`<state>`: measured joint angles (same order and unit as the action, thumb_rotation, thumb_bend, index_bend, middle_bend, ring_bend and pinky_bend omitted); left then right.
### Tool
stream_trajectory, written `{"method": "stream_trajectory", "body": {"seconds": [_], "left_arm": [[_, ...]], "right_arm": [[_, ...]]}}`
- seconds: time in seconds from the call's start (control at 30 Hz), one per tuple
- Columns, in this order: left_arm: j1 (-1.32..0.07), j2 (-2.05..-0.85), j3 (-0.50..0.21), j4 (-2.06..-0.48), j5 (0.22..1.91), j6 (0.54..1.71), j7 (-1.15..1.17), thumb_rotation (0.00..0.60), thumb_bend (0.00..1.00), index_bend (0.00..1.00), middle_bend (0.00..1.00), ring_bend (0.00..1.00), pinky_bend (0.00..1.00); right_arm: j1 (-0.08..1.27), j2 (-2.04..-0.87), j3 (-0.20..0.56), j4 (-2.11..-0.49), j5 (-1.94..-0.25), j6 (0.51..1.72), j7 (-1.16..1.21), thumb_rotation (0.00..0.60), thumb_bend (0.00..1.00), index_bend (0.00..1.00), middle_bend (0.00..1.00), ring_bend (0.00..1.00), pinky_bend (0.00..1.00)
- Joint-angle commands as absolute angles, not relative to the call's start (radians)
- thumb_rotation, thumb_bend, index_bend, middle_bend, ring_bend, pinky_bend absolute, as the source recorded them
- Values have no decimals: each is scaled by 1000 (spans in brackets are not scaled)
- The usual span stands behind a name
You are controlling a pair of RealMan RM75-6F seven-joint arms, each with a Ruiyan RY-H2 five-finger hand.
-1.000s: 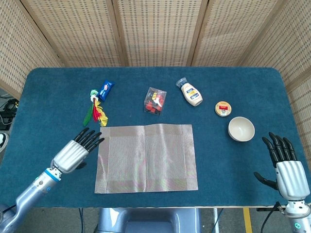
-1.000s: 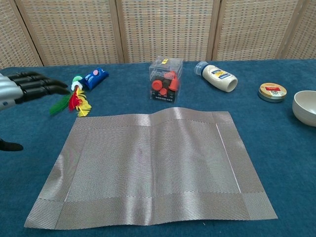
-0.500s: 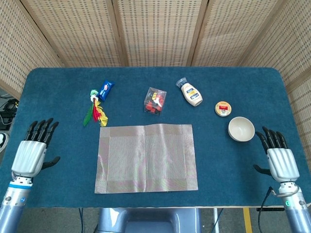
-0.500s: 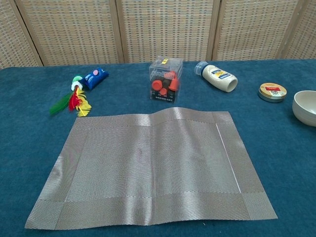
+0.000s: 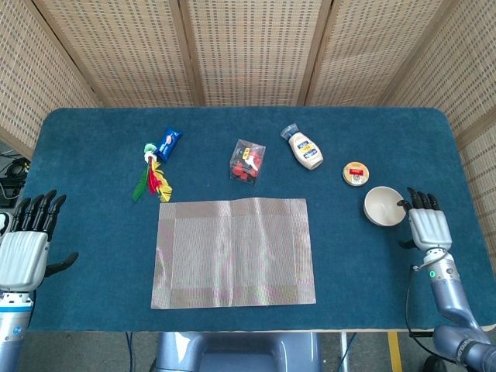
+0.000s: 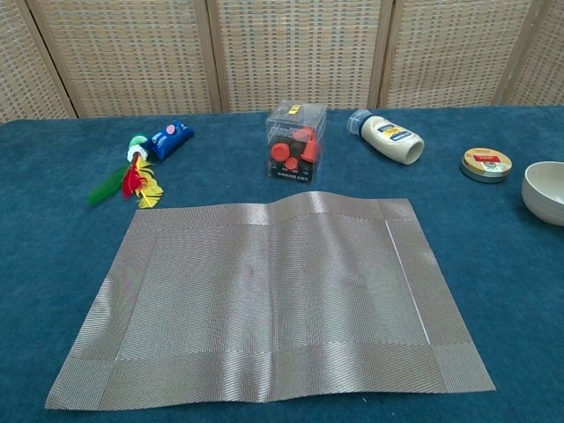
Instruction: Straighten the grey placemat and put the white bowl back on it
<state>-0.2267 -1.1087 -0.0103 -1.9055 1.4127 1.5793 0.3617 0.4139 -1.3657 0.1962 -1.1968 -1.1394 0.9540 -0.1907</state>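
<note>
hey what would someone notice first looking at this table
Probably the big grey placemat lying flat at the centre of the blue table. Next, the right hand close beside the white bowl at the right, and the colourful feathers at back left.

Setting: staged robot test station, lab-type. Table (image 5: 93, 147) covered in blue cloth, enclosed at the far side and both flanks by woven wicker screen panels (image 5: 248, 50). Assorted unrelated props along the far half. Bare floor and cables (image 5: 9, 182) visible past the left edge.
</note>
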Motion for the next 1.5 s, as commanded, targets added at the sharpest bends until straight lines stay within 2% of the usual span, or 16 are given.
{"method": "stream_trajectory", "body": {"seconds": [0.03,0.13,0.3,0.6,0.73,0.9,0.97,1.07,1.2,1.3,1.5], "left_arm": [[-226,-1108,-18,-1901,1411,1569,354,600,0,0,0,0,0],[-223,-1106,-27,-1898,1408,1560,344,600,0,0,0,0,0],[-220,-1106,-40,-1893,1406,1550,338,600,0,0,0,0,0],[-214,-1108,-53,-1892,1403,1538,335,600,0,0,0,0,0],[-211,-1106,-59,-1893,1403,1531,329,600,0,0,0,0,0],[-207,-1100,-63,-1896,1407,1525,314,600,0,0,0,0,0],[-204,-1095,-64,-1898,1410,1523,302,600,0,0,0,0,0],[-200,-1086,-66,-1900,1414,1519,282,600,0,0,0,0,0],[-198,-1076,-68,-1901,1419,1510,256,600,0,0,0,0,0],[-197,-1069,-70,-1901,1422,1504,238,600,0,0,0,0,0],[-197,-1056,-74,-1901,1418,1487,214,600,0,0,0,0,0]], "right_arm": [[449,-1420,203,-1133,-1107,924,-224,600,5,329,0,0,0],[465,-1454,202,-1090,-1103,915,-226,600,92,385,0,0,0],[488,-1513,198,-1006,-1124,918,-213,600,358,496,0,0,0],[504,-1574,188,-919,-1166,936,-171,600,588,716,0,0,0],[496,-1562,175,-948,-1220,991,-139,600,588,720,0,0,0],[486,-1499,153,-1067,-1319,1087,-106,600,587,724,0,0,0],[489,-1447,138,-1167,-1384,1134,-121,600,587,724,0,0,0],[504,-1364,119,-1330,-1446,1140,-159,600,587,724,0,0,0],[559,-1244,104,-1589,-1499,1065,-262,600,586,724,0,0,0],[613,-1200,114,-1732,-1492,983,-339,600,586,723,0,0,0],[741,-1238,152,-1832,-1433,823,-469,600,585,721,0,0,0]]}}
